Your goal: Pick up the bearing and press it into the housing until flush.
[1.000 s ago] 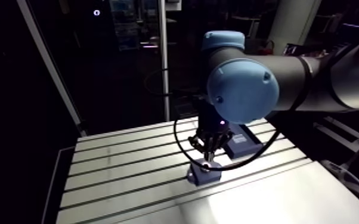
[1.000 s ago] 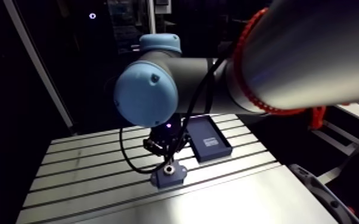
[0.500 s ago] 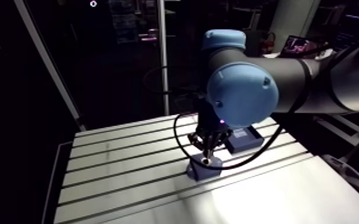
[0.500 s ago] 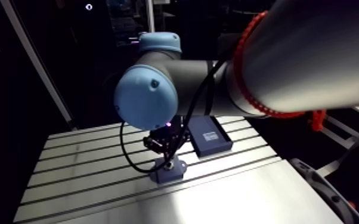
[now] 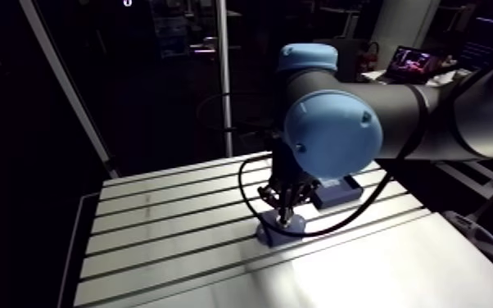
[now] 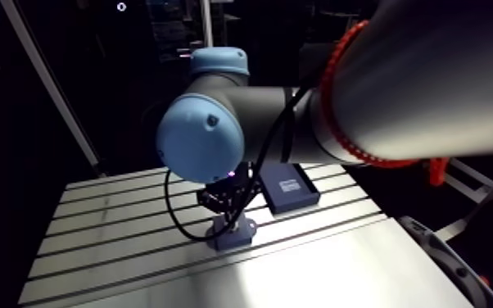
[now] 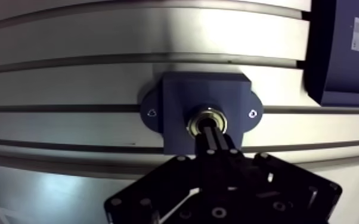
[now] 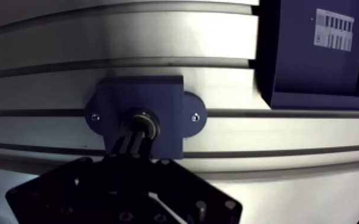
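The bearing (image 7: 208,115) sat in the bore of the blue housing (image 7: 185,95), its axis pointing straight up from the desk (image 7: 98,77). The pincer (image 7: 209,131) had its fingers pressed together, tips on the bearing's middle, hiding its near rim. Whether it sat flush could not be told. The housing's ears lay along a desk slot. A dark tray (image 7: 337,65) nearby was cut off.

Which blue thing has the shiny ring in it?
The blue housing under the hand, the block with two bolted ears: the bearing sits in its middle. The blue tray beside it shows only a label.
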{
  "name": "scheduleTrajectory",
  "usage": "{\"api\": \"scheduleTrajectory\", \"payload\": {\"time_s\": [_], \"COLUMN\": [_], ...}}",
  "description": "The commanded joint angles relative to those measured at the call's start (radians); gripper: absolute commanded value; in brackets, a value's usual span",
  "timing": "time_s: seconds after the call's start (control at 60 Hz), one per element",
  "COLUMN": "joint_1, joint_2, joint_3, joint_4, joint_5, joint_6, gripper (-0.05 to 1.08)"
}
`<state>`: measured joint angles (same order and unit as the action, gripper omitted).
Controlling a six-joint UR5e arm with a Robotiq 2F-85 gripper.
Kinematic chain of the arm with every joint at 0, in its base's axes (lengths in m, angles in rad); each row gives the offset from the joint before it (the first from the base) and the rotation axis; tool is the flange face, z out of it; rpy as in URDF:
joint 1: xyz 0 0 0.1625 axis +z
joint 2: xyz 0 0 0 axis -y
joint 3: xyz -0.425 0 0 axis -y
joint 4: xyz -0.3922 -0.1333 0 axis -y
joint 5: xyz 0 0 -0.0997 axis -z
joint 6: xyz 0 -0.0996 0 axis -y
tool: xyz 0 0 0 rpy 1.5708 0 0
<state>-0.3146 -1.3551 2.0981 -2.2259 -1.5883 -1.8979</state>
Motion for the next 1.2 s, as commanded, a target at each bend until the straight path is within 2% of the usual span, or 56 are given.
{"api": "scheduleTrajectory", "payload": {"time_s": [0.017, 0.8, 1.2], "joint_1": [0.0, 0.001, 0.005], "joint_2": [0.006, 0.018, 0.018], "joint_3": [0.003, 0.004, 0.004], "joint_4": [-0.002, -0.029, -0.036], "joint_5": [0.0, 0.0, 0.006], "joint_6": [0.0, -0.003, -0.004], "gripper": [0.98, 0.98, 0.98]}}
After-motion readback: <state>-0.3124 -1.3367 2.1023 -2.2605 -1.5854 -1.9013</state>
